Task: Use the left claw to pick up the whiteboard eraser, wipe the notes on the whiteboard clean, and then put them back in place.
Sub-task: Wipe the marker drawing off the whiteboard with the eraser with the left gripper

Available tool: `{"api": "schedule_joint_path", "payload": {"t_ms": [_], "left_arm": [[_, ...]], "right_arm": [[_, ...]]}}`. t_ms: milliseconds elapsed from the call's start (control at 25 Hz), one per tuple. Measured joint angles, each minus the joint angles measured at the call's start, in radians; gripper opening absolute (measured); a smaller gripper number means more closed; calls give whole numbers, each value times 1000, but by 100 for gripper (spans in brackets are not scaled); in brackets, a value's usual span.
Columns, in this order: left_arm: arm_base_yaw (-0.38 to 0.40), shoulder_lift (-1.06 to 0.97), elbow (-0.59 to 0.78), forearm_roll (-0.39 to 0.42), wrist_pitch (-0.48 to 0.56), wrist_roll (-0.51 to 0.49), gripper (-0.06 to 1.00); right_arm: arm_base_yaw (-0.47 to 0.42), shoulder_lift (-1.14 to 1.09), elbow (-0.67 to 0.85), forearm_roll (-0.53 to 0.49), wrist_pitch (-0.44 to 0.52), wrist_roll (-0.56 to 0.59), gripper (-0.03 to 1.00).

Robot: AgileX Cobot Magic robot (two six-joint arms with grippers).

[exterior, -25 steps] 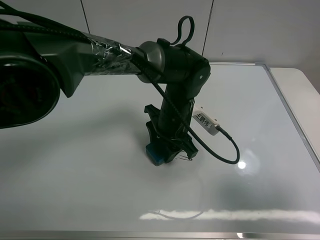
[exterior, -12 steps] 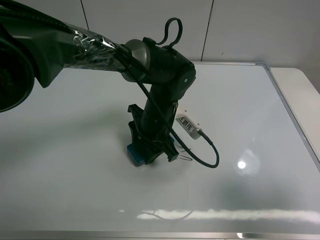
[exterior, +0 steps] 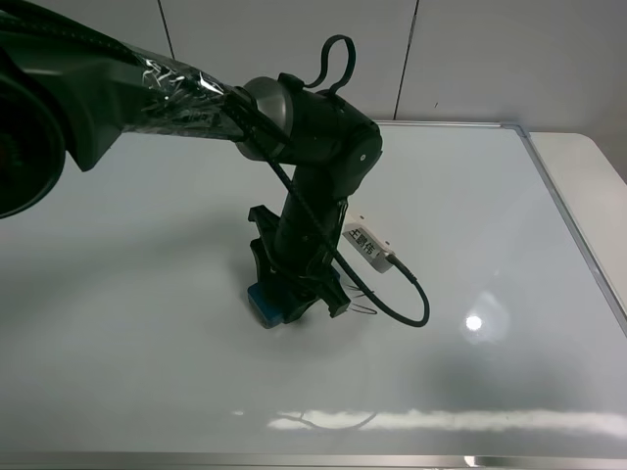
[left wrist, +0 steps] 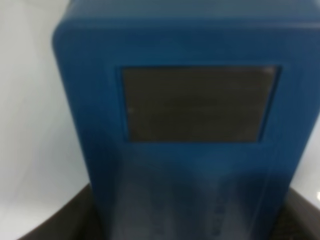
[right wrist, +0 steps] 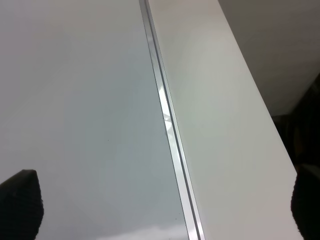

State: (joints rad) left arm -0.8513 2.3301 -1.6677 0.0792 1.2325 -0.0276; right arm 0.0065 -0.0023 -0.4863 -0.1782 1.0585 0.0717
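The large, glossy white, silver-framed whiteboard (exterior: 509,225) lies on a pale tabletop (exterior: 588,176) and spreads out on every side of the working hand. The thick dark left arm (exterior: 313,147) bends down over it, so the black two-fingered left hand (exterior: 294,299) points at the board, pinching the small teal-blue rectangular whiteboard eraser (exterior: 263,305). The left wrist view is filled by the eraser's top and one dark square patch (left wrist: 197,102). The eraser sits low at the board, though actual contact cannot be confirmed. A small white labelled box (exterior: 367,242) and a looping black cable (exterior: 416,305) hang off one side of the hand. The thin black marker notes (exterior: 364,309) lie just beside the hand on that cable side, while the eraser shows on the opposite side, so the scribble looks unwiped. The step in hand is probably the wipe itself. It calls for keeping the eraser flat, pressing evenly, and sweeping toward the cable side across the whole scribble without dragging the cable through the ink. The right hand (right wrist: 162,197) hangs spread over the board's frame, well apart.
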Motion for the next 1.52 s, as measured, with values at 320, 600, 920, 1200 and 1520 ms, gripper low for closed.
{"api": "schedule_joint_path", "payload": {"t_ms": [320,600,920,1200,1520], "left_arm": [[-68,-3,0,25,0,0,55],[-137,-9,5,29,1,1,55],[-139,-46,-35,58,-12,1,55],[-127,-50,-88,38,-15,48,55],[-70,-33,-166,58,-14,53,55]], "right_arm": [[0,0,0,0,0,0,99],[0,0,0,0,0,0,99],[0,0,0,0,0,0,99],[0,0,0,0,0,0,99],[0,0,0,0,0,0,99]]}}
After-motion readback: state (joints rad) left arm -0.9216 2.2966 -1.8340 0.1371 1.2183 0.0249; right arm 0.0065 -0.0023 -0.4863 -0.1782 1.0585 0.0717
